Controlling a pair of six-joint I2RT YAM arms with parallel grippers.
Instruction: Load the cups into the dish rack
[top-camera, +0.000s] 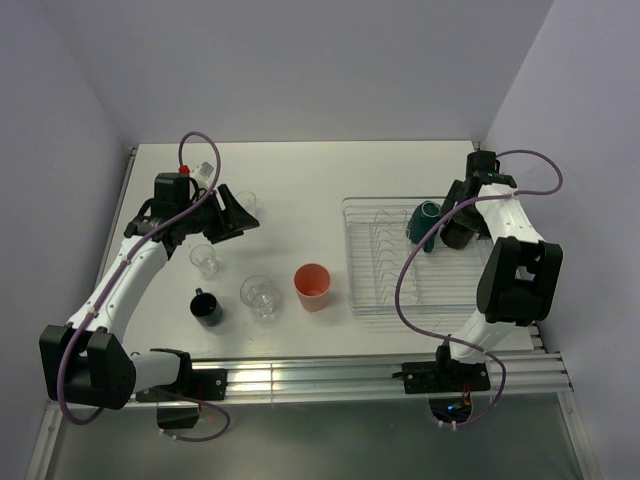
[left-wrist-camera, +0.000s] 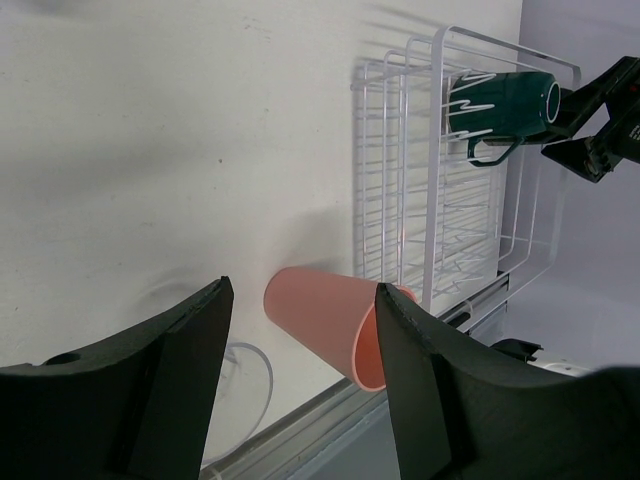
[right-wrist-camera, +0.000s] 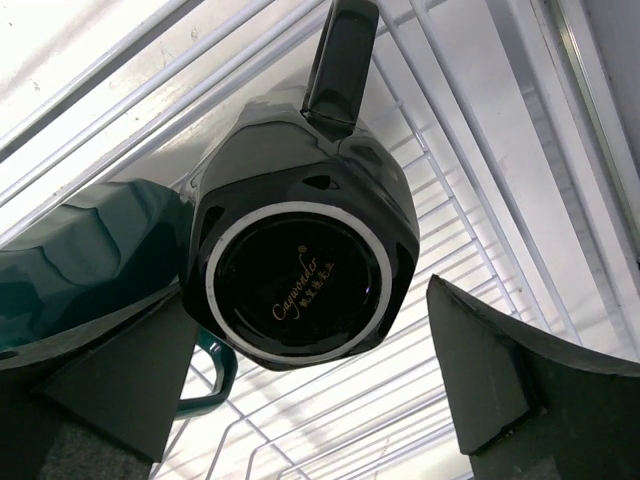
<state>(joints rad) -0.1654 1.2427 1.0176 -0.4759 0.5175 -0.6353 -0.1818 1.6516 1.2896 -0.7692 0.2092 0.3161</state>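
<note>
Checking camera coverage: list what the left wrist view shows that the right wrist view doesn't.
Only left wrist: the salmon cup, part of a clear glass, and the open left claw. Only right wrist: the underside of the black mug, close up between the fingers of the open right claw. Both: the green mug, the dish rack and the right claw.

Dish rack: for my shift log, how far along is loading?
Done: dark green mug in the dish rack. Just released: second dark mug between the open jaws of the right gripper, in the rack. Left on the table: black mug, salmon cup, three glass tumblers.
</note>
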